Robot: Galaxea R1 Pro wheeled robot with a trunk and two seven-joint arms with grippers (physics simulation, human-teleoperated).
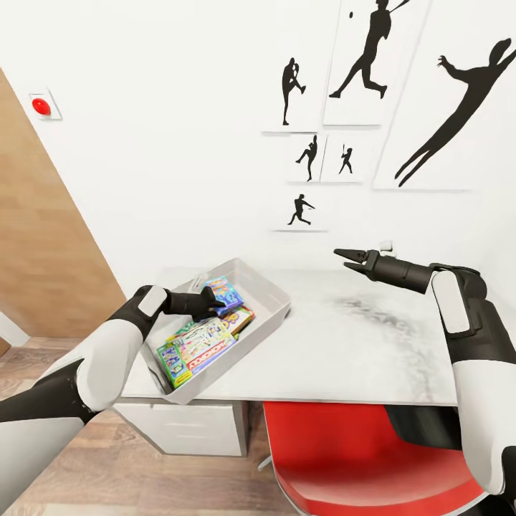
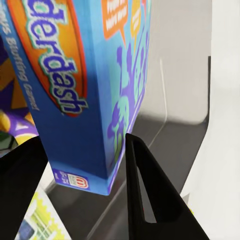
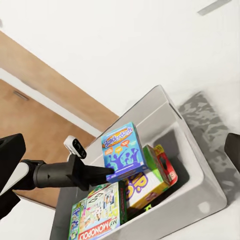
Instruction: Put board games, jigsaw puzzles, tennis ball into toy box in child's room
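The pale grey toy box [image 1: 276, 295] [image 3: 212, 192] stands on the table's [image 1: 358, 344] left corner. Inside lie a multicoloured Monopoly board game [image 1: 197, 349] [image 3: 95, 217], a yellow and purple box [image 3: 142, 187] and a green and red one [image 3: 160, 161]. My left gripper [image 1: 211, 297] [image 2: 86, 145] [image 3: 102, 172] is over the box, shut on the lower end of the small blue board game [image 1: 228, 295] [image 2: 90, 90] [image 3: 122, 150], which leans tilted. My right gripper [image 1: 347, 258] hovers open above the table's middle, apart from the box. The tennis ball and bed are out of view.
A red chair [image 1: 358, 459] is tucked under the table's front edge, below my right arm. White drawers [image 1: 186, 426] sit under the toy box corner. A wooden door [image 1: 43, 236] is at the left, and framed silhouettes [image 1: 373, 64] hang on the wall behind.
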